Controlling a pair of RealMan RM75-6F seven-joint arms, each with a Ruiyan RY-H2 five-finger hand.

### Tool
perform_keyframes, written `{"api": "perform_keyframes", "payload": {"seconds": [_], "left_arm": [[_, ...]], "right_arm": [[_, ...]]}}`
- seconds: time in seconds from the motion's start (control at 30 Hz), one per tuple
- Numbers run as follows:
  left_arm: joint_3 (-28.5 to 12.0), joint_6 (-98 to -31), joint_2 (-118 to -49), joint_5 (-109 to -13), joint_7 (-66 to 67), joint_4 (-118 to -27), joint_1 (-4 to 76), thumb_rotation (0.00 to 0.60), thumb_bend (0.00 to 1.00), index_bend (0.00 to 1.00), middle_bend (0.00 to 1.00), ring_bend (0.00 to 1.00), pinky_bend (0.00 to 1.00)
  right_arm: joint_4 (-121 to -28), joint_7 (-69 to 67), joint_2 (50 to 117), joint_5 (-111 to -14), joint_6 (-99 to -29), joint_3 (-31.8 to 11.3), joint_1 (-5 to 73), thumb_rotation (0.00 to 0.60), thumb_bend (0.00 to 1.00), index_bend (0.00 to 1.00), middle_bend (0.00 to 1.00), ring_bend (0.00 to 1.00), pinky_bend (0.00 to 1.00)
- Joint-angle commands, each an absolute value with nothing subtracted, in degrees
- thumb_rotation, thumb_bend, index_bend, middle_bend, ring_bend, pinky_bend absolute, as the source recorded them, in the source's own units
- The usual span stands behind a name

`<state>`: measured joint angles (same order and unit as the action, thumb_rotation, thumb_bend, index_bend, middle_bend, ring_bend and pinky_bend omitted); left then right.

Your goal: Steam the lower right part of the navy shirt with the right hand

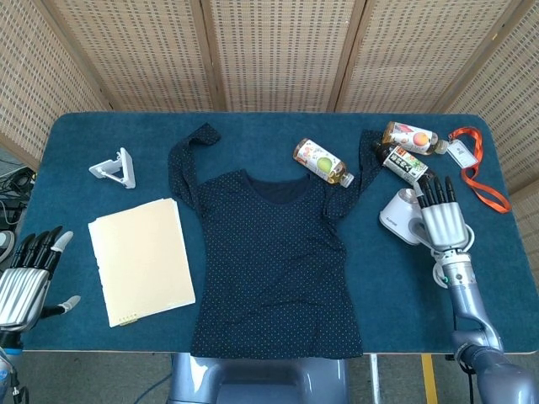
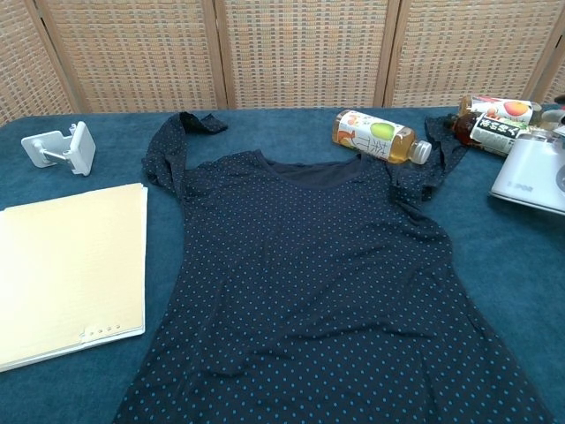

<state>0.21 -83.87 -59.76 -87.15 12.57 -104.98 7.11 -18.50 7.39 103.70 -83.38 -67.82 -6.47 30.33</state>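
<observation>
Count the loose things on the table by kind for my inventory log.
Bottles: 3
Shirt: 1
Steamer: 1
Folder: 1
Phone stand: 1
Lanyard with badge: 1
Total: 8

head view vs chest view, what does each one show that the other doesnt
Only the head view shows both hands: the left hand open at the table's near-left edge, the right hand on the steamer, plus the orange lanyard. The chest view shows nothing extra, only a closer look at the shirt's dots. Both share the navy shirt, yellow folder, white stand, bottles and steamer.
</observation>
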Motion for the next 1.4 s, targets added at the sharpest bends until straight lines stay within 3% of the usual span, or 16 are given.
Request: {"api": "perform_keyframes", "payload": {"seconds": [0.03,0.63,1.0,1.4], "left_arm": [[0.7,-84.9,-59.5,-88.5,11.9,-104.9,6.4,0.600,0.00,0.00,0.00,0.00,0.00],[1.1,-87.2,-58.6,-90.9,9.8,-104.6,4.9,0.600,0.00,0.00,0.00,0.00,0.00],[1.1,-87.5,-58.5,-91.5,9.8,-104.7,4.6,0.600,0.00,0.00,0.00,0.00,0.00],[1.5,-89.4,-58.8,-93.3,10.1,-104.1,3.3,0.600,0.00,0.00,0.00,0.00,0.00]], "right_arm": [[-20.9,8.3,102.4,-83.6,-66.9,-5.9,29.9,0.600,0.00,0.00,0.00,0.00,0.00],[-42.4,16.2,93.0,-84.3,-72.5,-5.9,27.8,0.600,0.00,0.00,0.00,0.00,0.00],[-53.4,12.9,85.3,-86.6,-74.2,-3.9,25.8,0.600,0.00,0.00,0.00,0.00,0.00],[-68.5,6.2,73.4,-86.0,-82.9,-3.1,18.0,0.600,0.00,0.00,0.00,0.00,0.00]]}}
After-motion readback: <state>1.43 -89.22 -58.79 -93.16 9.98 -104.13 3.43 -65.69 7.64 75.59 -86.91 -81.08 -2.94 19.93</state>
